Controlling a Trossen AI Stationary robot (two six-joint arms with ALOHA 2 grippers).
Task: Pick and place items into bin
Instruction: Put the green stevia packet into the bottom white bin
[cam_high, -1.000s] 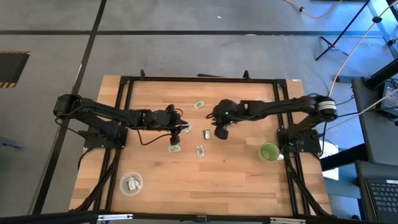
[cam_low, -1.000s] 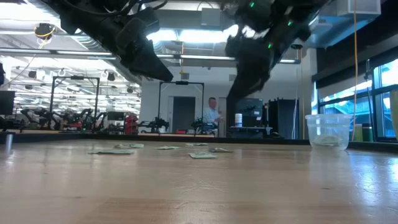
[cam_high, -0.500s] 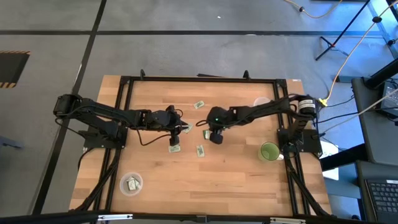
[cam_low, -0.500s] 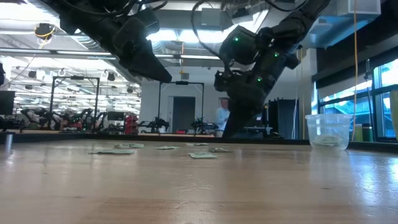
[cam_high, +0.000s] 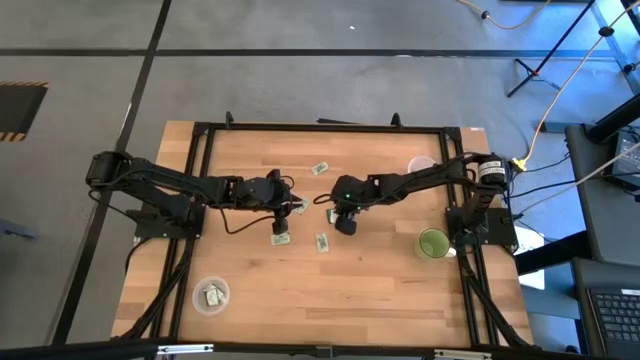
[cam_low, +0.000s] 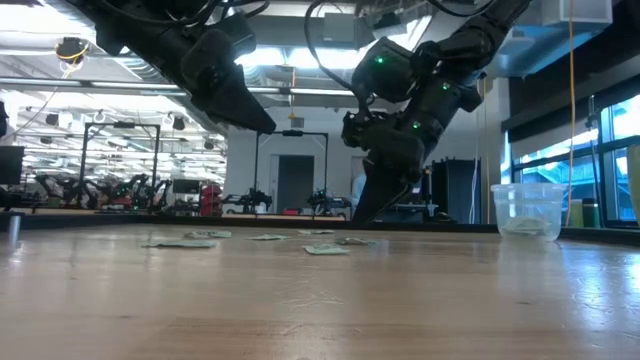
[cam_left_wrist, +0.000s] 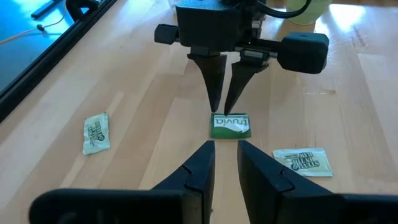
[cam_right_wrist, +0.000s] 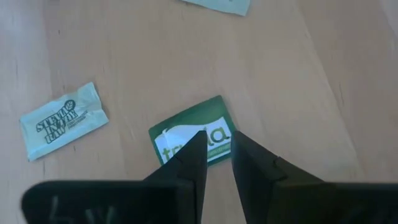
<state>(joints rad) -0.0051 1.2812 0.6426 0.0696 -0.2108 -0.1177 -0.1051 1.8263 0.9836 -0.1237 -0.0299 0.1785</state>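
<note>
Broadly, the pale wooden table (cam_high: 380, 290) carries both dark arms toward its middle, with a clear plastic cup (cam_high: 211, 294) already holding packets at the near left and a green cup (cam_high: 432, 243) at the near right. Over the centre, the right gripper (cam_right_wrist: 213, 144) hangs directly above a dark green rectangular packet (cam_right_wrist: 189, 130), its jaws parted by a narrow gap and grasping nothing. To do this pickup well, I judge the fingertips should straddle the packet's short width, come down until they touch the wood, then pinch, since so flat a thing slips easily. Left of it, the left gripper (cam_left_wrist: 222, 163) waits just beside, jaws likewise slightly apart and empty. Other pale green paper packets (cam_high: 320, 168) lie scattered nearby. The left wrist view shows the right gripper's tips poised just at the green packet's far edge, which the overhead view hides beneath the arm; the low view shows only thin slivers of packets.
</note>
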